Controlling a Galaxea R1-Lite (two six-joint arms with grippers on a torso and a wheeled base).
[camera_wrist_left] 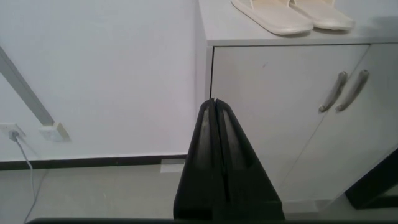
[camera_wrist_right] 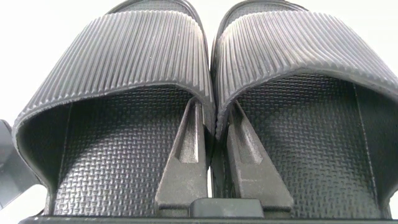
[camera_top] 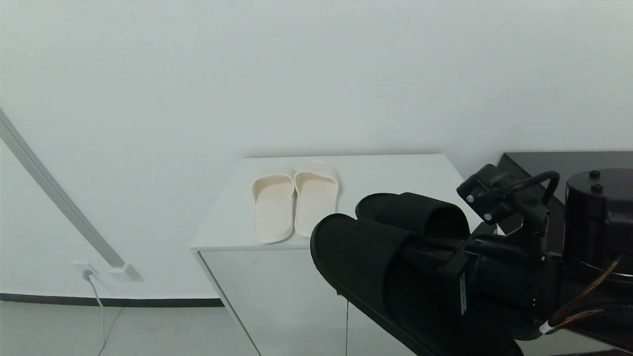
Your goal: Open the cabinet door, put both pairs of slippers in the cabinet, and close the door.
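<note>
Looks like the carrying step, taken ahead of the door; holds black slippers [camera_top: 366, 252] clamped in right gripper [camera_wrist_right: 212, 109], raised in front of cabinet [camera_top: 277, 291], near its top edge; finds, by left wrist view, both doors [camera_wrist_left: 273, 118] shut, with handles [camera_wrist_left: 333, 91] side by side at the middle seam, untouched. Leaves white slippers [camera_top: 301, 198] side by side on cabinet top, toes toward the wall, well apart from either gripper.

Calls next, probably, for opening a door: bringing left gripper [camera_wrist_left: 215, 106] across to a handle, parting its fingers, hooking on and pulling outward; needs room for the swing, so likely best to keep the black pair held clear to the right.

Shows left gripper pressed fully together, gripping nothing, short of the cabinet front and apart from the handles.

As for the right jaws: narrowed to a slim gap, one finger slid under each strap, pinching the two inner side walls between them; reaches deep inside the shoes, straps arching over the fingers; seems a firm hold, though only on thin rubber walls, so worth avoiding quick swings.
</note>
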